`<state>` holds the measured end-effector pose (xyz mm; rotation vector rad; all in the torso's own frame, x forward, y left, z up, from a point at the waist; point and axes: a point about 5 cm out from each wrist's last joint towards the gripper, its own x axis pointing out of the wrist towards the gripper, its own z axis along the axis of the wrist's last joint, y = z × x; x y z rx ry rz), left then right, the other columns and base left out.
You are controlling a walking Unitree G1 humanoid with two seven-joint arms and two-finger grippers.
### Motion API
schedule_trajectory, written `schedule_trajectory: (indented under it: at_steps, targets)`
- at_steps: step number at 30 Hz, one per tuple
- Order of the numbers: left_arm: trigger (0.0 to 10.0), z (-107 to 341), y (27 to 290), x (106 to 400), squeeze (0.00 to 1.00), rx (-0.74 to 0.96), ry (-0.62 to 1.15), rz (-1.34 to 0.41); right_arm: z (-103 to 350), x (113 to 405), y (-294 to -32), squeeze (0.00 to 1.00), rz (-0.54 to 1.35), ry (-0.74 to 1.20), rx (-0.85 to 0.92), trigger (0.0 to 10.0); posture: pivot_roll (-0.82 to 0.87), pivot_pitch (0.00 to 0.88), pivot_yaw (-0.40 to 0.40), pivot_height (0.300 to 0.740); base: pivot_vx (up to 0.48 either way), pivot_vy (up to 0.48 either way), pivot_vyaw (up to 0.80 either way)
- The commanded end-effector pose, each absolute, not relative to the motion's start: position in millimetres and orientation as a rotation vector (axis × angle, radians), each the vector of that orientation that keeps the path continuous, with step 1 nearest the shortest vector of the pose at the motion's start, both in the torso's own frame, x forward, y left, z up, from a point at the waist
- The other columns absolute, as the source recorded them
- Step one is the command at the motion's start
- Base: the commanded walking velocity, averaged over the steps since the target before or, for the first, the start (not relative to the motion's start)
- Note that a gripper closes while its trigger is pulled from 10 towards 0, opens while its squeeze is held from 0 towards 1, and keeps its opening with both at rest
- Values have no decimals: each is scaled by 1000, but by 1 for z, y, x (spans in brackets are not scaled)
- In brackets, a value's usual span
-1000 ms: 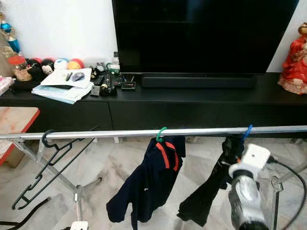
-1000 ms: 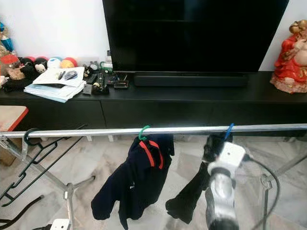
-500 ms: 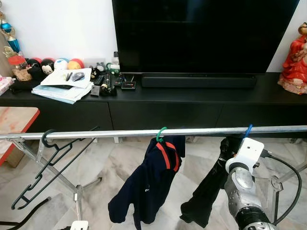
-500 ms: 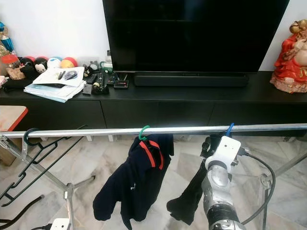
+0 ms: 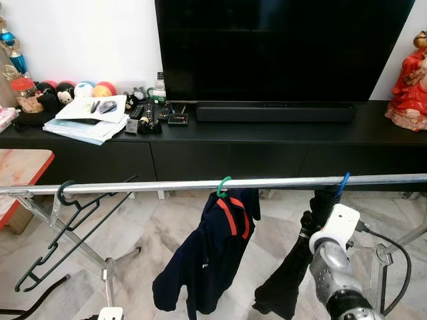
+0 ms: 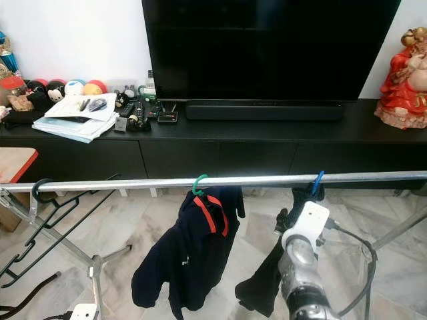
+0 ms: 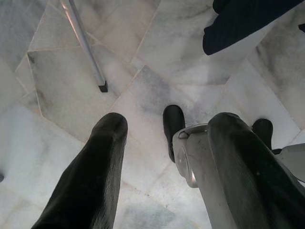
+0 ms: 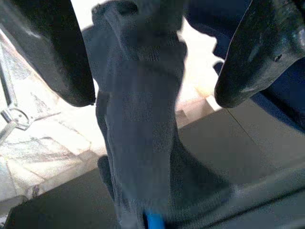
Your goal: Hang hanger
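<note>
A metal rail (image 5: 167,186) crosses in front of me. On it hang an empty black hanger (image 5: 63,220) at the left, a green hanger (image 5: 223,185) carrying a navy garment (image 5: 207,260) with red stripes, and a blue hanger (image 5: 344,181) carrying a dark garment (image 5: 287,280). My right gripper (image 8: 155,95) is open just below the rail, its fingers (image 8: 52,52) on either side of the dark garment without closing on it. The blue hook (image 8: 153,220) shows past the cloth. My left gripper (image 7: 167,124) hangs open over the marble floor, holding nothing.
The rack's crossed legs (image 5: 80,243) stand at the left and its frame (image 5: 383,257) at the right. Behind the rail stands a long black TV cabinet (image 5: 233,150) with a TV (image 5: 280,47), papers (image 5: 90,117) and a red figurine (image 5: 408,87). A red-edged table (image 5: 20,167) is at far left.
My right arm has dropped and shifted left, away from the rail, along the dark garment. The two hung garments have swayed slightly.
</note>
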<state>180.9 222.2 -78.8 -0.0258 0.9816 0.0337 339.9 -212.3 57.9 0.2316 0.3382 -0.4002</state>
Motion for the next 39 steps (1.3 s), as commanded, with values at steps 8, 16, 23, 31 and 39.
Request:
schedule_trajectory:
  at_steps: [8,16,23,31,39]
  targets:
    - [10000,-79,223,180,0,-27,985,39,65,350,-212,0,-359,390,257,0,30,0,15,740,0,0,0]
    - [10000,-79,222,180,0,-32,982,42,66,350,-221,0,-402,436,256,10000,38,0,10,740,0,0,0]
    - [10000,-80,223,179,0,-33,985,45,73,354,-228,0,-409,419,261,10000,42,0,8,740,0,0,0]
    - [10000,-80,224,178,0,-35,985,51,81,359,-224,0,-362,345,243,10000,49,0,3,740,0,0,0]
    - [10000,-81,225,175,0,-39,989,57,66,338,-218,0,-356,197,126,10000,53,0,-2,740,0,0,0]
